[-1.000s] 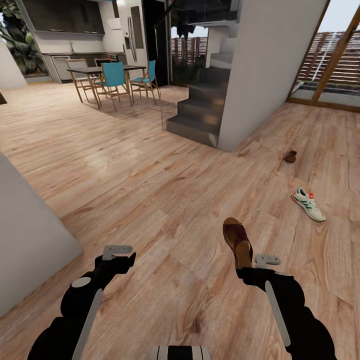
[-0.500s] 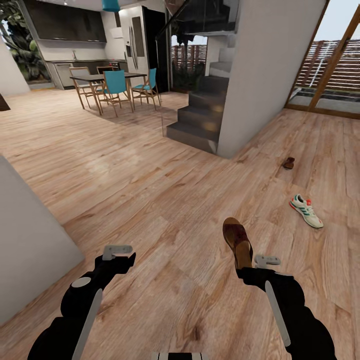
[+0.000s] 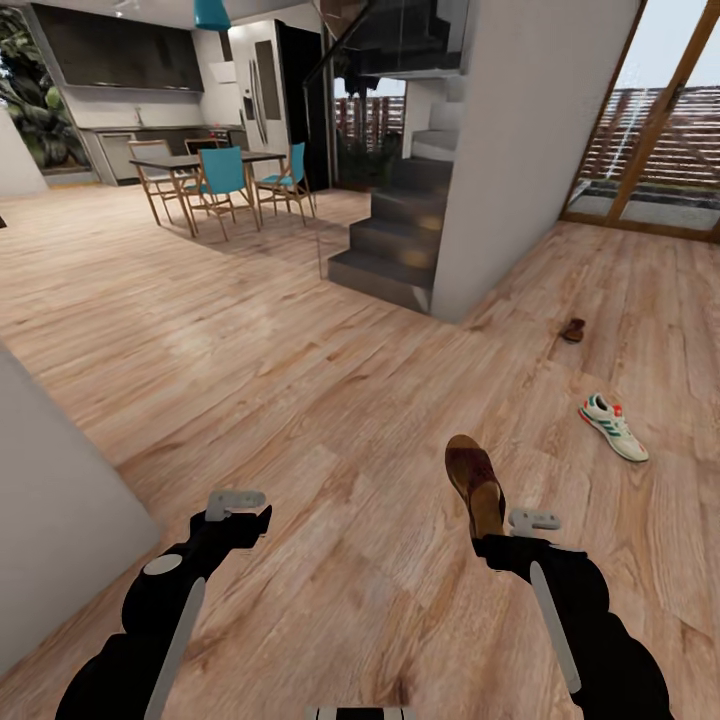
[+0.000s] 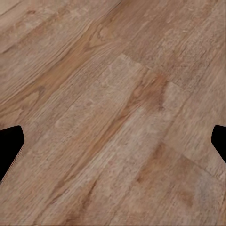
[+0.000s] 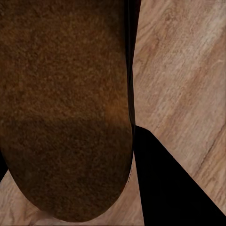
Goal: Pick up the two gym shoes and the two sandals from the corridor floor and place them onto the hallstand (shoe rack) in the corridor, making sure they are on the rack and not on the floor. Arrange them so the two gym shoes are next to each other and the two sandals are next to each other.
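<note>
The right gripper (image 3: 497,535) carries one brown sandal (image 3: 475,482), gripped at its heel end so that the toe juts forward toward twelve o'clock, clear of the floor (image 3: 300,400). In the right wrist view the sandal's brown sole (image 5: 66,108) lies flat against a dark finger (image 5: 165,183), so the jaws are closed on it; held by one end like this, the sandal probably rides steadily while the robot rolls and can be slid toe-first onto a shelf.

The second sandal (image 3: 573,330) lies far off at about one o'clock, near the foot of the white wall (image 3: 520,150) beside the stairs (image 3: 400,240). One sneaker (image 3: 612,427) lies on the planks at about two o'clock, well apart from both sandals.

The left gripper (image 3: 238,510) hangs over bare floor with nothing in it; its wrist view has dark fingertips (image 4: 10,146) at opposite edges, so the jaws are spread wide, likely kept free for another pickup.

Against the picture from a second ago, the whole scene has shifted: the dining table and blue chairs (image 3: 225,175) sit lower and a blue lamp (image 3: 212,12) has come into sight at the top, so the camera has moved. Both arms and the held sandal keep the same places in the picture, which suggests the robot is simply in transit.
</note>
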{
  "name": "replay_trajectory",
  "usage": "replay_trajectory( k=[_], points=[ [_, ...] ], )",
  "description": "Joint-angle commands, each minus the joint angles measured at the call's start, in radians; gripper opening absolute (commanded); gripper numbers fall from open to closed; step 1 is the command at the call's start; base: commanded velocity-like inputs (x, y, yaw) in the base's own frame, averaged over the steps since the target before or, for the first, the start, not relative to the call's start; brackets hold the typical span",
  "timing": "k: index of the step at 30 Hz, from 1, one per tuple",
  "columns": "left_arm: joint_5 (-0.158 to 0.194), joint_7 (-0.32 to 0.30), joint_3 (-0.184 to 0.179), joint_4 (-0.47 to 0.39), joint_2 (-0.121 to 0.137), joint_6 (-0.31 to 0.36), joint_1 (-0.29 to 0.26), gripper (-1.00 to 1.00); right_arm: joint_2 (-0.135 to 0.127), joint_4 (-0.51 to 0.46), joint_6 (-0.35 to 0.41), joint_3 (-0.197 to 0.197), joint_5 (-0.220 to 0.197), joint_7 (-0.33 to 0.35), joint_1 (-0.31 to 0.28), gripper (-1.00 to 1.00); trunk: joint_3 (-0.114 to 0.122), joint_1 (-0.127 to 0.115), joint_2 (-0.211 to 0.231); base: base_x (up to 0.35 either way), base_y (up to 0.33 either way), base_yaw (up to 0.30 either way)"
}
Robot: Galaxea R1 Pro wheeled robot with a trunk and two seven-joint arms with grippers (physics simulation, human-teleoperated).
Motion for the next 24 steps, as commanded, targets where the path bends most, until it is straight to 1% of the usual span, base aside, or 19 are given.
replay_trajectory(
  k=[1, 12, 24],
  points=[
    [0.0, 0.0, 0.0, -0.001, 0.0, 0.005, 0.0, 1.0, 0.001, -0.001, 0.005, -0.001, -0.003, -0.003, -0.001, -1.0, 0.0, 0.0, 0.0, 0.285, 0.19, -0.211],
    [0.0, 0.001, 0.0, -0.001, 0.0, 0.005, 0.0, 1.0, 0.001, -0.001, 0.005, -0.001, -0.003, -0.003, -0.001, -1.0, 0.014, 0.0, 0.0, 0.293, 0.185, -0.22],
    [0.0, 0.001, -0.001, -0.001, 0.0, 0.005, 0.0, 1.0, 0.001, -0.001, 0.005, -0.002, -0.003, -0.003, -0.001, -1.0, 0.029, 0.0, 0.0, 0.334, 0.023, -0.214]
  ],
)
